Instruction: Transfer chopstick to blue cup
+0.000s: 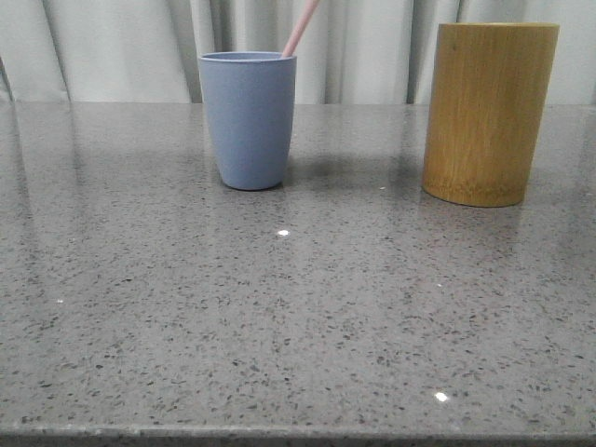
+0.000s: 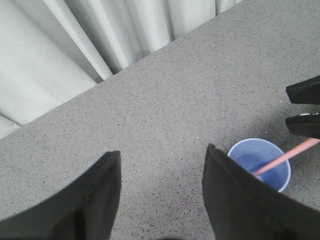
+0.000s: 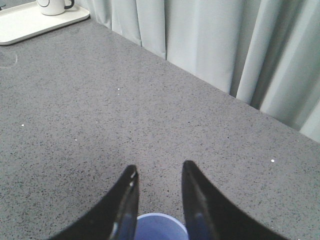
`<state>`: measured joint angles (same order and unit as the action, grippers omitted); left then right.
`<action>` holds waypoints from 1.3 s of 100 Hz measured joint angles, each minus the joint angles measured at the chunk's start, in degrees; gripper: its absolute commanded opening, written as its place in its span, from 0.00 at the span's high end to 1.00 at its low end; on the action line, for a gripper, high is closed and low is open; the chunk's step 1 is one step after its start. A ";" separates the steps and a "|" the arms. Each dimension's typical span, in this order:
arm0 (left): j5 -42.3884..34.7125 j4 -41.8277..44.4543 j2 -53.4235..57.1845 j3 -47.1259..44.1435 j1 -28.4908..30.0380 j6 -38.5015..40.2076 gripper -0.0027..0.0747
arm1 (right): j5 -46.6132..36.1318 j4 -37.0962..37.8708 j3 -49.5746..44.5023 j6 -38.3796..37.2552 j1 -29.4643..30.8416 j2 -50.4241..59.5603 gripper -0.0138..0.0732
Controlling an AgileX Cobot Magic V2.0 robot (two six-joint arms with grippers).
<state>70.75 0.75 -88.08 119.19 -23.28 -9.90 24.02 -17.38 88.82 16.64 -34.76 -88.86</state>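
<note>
Overhead, right hand (image 3: 157,192) parted above blue cup (image 1: 248,119), chopstick (image 1: 300,28) leaning inside

Blue cup (image 1: 248,121): matte pale blue-grey tapered tumbler without handle, standing upright on the grey speckled table (image 1: 298,317), left of centre and toward the far edge in the front view. Chopstick (image 1: 300,28): thin, straight, pale pink stick, its lower end inside the cup, leaning against the rim and slanting upward to the right, with its upper part passing out of the front view.
</note>
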 measured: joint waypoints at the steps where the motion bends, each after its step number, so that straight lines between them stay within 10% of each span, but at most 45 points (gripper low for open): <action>1: 0.00 0.00 0.00 0.00 0.00 0.00 0.49 | 0.00 0.00 0.00 0.00 0.00 0.00 0.55; 66: -3.93 0.81 6.26 -3.76 0.00 2.20 0.49 | -4.82 0.00 -5.44 0.00 2.02 10.50 0.56; 130: -32.57 10.11 39.69 -50.14 0.00 12.58 0.53 | -5.08 0.00 -21.66 0.00 10.35 33.54 0.56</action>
<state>38.18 10.86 -48.39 69.05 -23.28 2.69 18.94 -17.38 67.17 16.64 -24.41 -55.32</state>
